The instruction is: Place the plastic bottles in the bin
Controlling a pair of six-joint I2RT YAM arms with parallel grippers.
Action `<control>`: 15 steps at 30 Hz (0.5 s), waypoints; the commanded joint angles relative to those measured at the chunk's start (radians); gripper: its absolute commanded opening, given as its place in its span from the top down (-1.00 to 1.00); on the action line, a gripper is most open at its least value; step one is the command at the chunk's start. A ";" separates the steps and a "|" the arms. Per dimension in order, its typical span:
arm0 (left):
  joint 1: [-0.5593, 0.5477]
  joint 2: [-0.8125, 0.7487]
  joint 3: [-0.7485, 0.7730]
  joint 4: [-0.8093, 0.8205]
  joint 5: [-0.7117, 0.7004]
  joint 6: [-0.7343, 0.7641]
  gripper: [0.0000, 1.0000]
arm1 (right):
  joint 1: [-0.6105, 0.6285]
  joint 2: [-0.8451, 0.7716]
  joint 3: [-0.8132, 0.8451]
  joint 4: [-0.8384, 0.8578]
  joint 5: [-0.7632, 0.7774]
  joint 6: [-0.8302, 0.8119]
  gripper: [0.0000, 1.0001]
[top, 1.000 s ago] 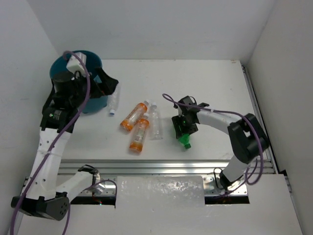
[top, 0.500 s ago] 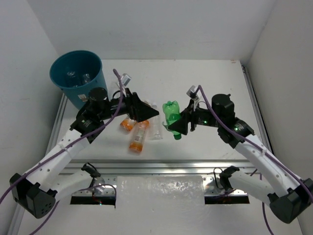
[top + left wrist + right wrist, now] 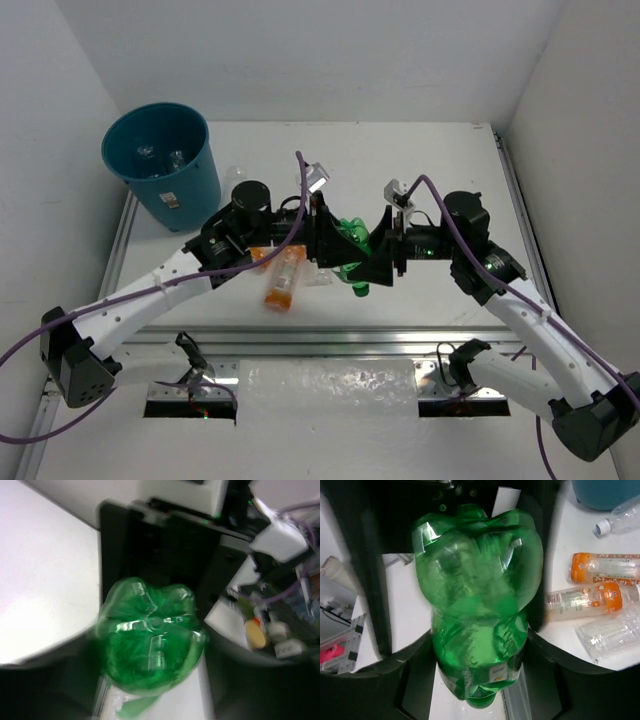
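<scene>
White walls are closing in a pale worktop (image 3: 430, 160), with the bin (image 3: 168, 198) sitting at the upper left of the overhead frame and a few clear bottles (image 3: 160, 155) showing inside it. At that frame's centre the right hand (image 3: 380, 262) is gripping the green bottle (image 3: 477, 605) around its narrower waist. It is holding the bottle off the worktop, lobed base pointing toward the left hand (image 3: 328, 240). That hand is facing the base head-on. Its fingers are blurring into dark masses at either side in its own camera, so I cannot tell whether they are standing apart or pressing on the plastic.

The bottle is looking empty and thin-walled, so it is probably going to handle as light, smooth and easily dented. The waist is offering a surer hold than the rounded base, which could be slipping from a light pinch.

Two orange bottles (image 3: 605, 567) and a clear bottle (image 3: 607, 630) are lying at the right of the right wrist frame. Overhead, the left arm is covering part of one orange bottle, and the two hands are hiding most of the green one.
</scene>
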 commanded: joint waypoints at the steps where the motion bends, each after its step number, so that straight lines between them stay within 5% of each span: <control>1: -0.026 0.020 0.078 0.048 -0.011 0.036 0.15 | 0.003 -0.014 0.033 0.116 -0.048 0.013 0.51; 3: -0.030 0.029 0.092 0.027 -0.043 0.042 0.91 | 0.003 -0.014 0.036 0.109 -0.035 0.010 0.51; 4: -0.030 0.026 0.105 0.002 -0.059 0.046 1.00 | 0.003 -0.014 0.038 0.101 -0.019 0.000 0.49; 6: -0.030 0.019 0.114 -0.027 -0.108 0.056 1.00 | 0.003 -0.018 0.035 0.086 -0.002 -0.005 0.29; 7: -0.030 0.005 0.117 -0.041 -0.143 0.059 1.00 | 0.001 -0.025 0.022 0.083 0.027 -0.005 -0.01; 10: -0.030 -0.017 0.122 -0.049 -0.186 0.059 1.00 | 0.001 -0.054 -0.010 0.106 0.067 0.000 -0.24; 13: -0.030 -0.035 0.123 -0.049 -0.214 0.056 1.00 | 0.000 -0.073 -0.019 0.115 0.081 0.007 -0.86; 15: -0.028 -0.046 0.128 -0.094 -0.252 0.053 1.00 | 0.001 -0.077 -0.016 0.107 0.096 0.003 -0.98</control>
